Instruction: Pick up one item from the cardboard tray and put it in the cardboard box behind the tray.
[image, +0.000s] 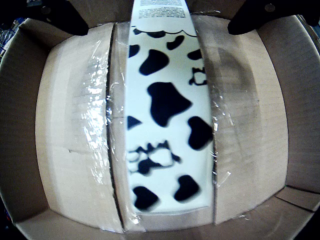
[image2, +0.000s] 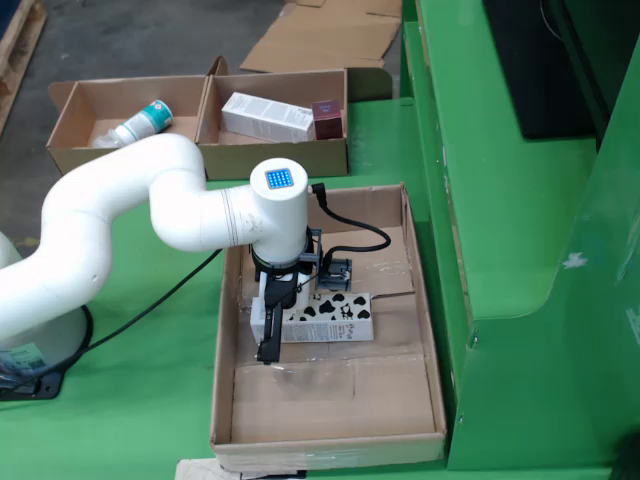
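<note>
The gripper (image2: 270, 325) is lowered into the cardboard tray (image2: 420, 300) at one end of the cow-patterned carton (image2: 335, 320), which lies flat mid-tray, likely lining up a grasp; I cannot tell whether its fingers (image: 260, 15) pinch it. The cardboard box (image2: 275, 155) behind holds other cartons; the carton's printed text is too blurred to read.

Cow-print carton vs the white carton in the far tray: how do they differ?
The cow-print carton is white with black patches; the white carton looks plain with small markings. The cow-print carton lies in the near box with the gripper at its end; the white carton lies in the far tray, free of the arm, beside a dark red box. Both are long cartons lying flat.
</note>
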